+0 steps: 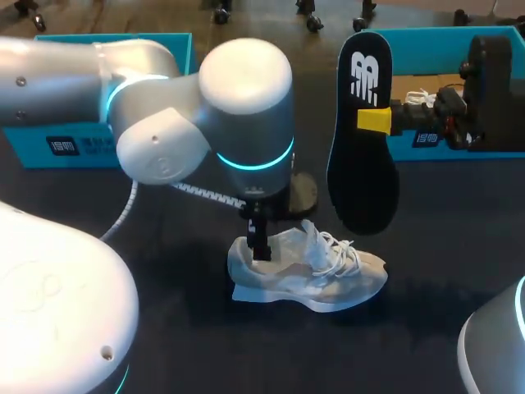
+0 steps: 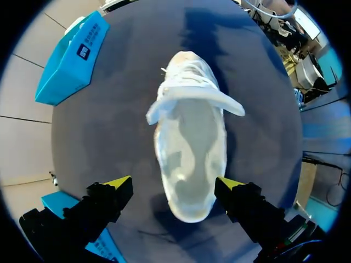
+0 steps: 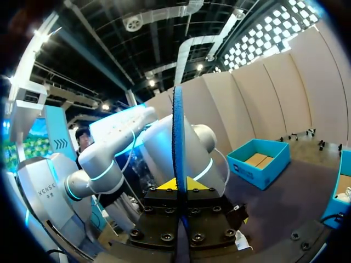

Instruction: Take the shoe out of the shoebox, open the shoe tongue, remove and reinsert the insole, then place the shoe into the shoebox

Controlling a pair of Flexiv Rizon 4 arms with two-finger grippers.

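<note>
1. head view: a pale shoe sits on its sole on the dark table. the left arm reaches over it and the left gripper hangs at the heel opening. the right gripper pinches a black insole, held upright off the table just beyond the shoe's laced part. a blue shoebox stands behind the left arm. a second box, also blue, stands behind the right gripper with white laces showing inside
2. left wrist view: the fingers are spread wide, one on either side of the shoe's heel, with no grip on it. the shoe's inside is open to view. the shoebox lies beyond the toe, off to one side
3. right wrist view: the fingers are pressed onto the insole, seen edge-on and rising between the yellow tips. the left arm is beyond it
</note>
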